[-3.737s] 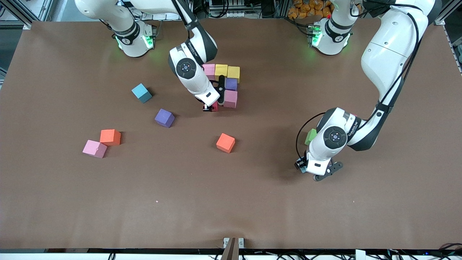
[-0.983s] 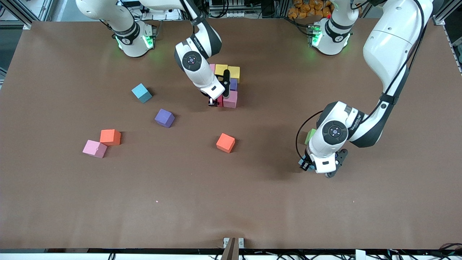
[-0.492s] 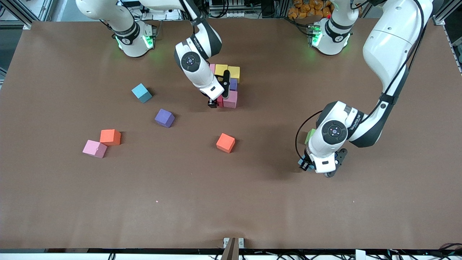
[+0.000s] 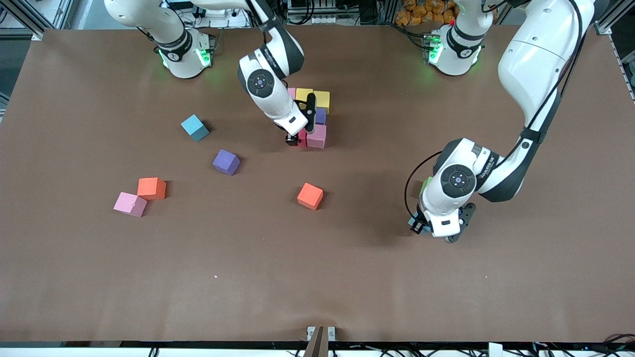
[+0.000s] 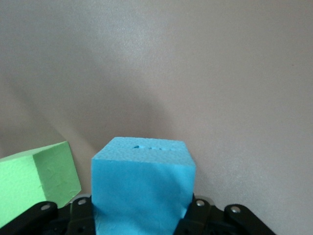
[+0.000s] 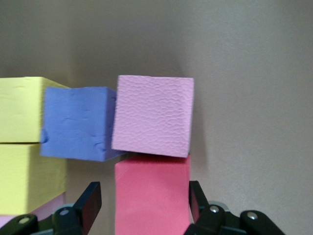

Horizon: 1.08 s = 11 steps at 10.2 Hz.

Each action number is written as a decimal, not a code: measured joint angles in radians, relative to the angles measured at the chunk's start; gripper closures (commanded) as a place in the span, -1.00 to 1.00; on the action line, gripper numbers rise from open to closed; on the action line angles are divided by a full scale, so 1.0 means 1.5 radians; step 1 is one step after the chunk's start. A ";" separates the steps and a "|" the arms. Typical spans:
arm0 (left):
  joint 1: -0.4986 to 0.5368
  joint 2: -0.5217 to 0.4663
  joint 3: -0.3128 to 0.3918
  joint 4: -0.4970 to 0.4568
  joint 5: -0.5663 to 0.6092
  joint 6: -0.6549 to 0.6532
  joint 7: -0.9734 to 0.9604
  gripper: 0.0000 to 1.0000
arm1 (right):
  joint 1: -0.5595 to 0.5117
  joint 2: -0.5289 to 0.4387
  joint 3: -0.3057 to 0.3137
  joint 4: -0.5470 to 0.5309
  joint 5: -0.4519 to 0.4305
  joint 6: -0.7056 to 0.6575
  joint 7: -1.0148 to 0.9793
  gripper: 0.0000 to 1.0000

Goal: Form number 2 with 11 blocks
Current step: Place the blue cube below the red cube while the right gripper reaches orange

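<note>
Right pincer (image 6: 142,208) spread around red block (image 6: 151,193) (left pincer (image 5: 142,215) gripping cyan block (image 5: 142,191)).

Brown matte table (image 4: 317,277) filling the view; aluminium framing (image 4: 20,15) at the corners; cables along both long edges; even overhead light.

I count thirteen blocks in all on one counter (image 4: 347,277).

Three are pink blocks: one (image 4: 130,204), a second (image 4: 317,136) and a third (image 4: 292,92), which is partly hidden.

Two are yellow blocks (image 4: 303,93) (image 4: 323,99).

Two are orange blocks (image 4: 152,188) (image 4: 310,196).

Two are purple blocks (image 4: 226,161) (image 4: 321,115).

Two are light blue blocks (image 4: 194,127) (image 5: 142,191).

There is one red block (image 6: 151,196) and one green block (image 5: 34,181).

That makes seven colours: one of them shows three times, four show twice and two show once.
</note>
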 measured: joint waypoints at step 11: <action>-0.102 -0.017 -0.130 -0.003 0.000 -0.135 -0.337 0.57 | -0.273 -0.076 -0.013 -0.005 -0.005 -0.120 -0.221 -0.52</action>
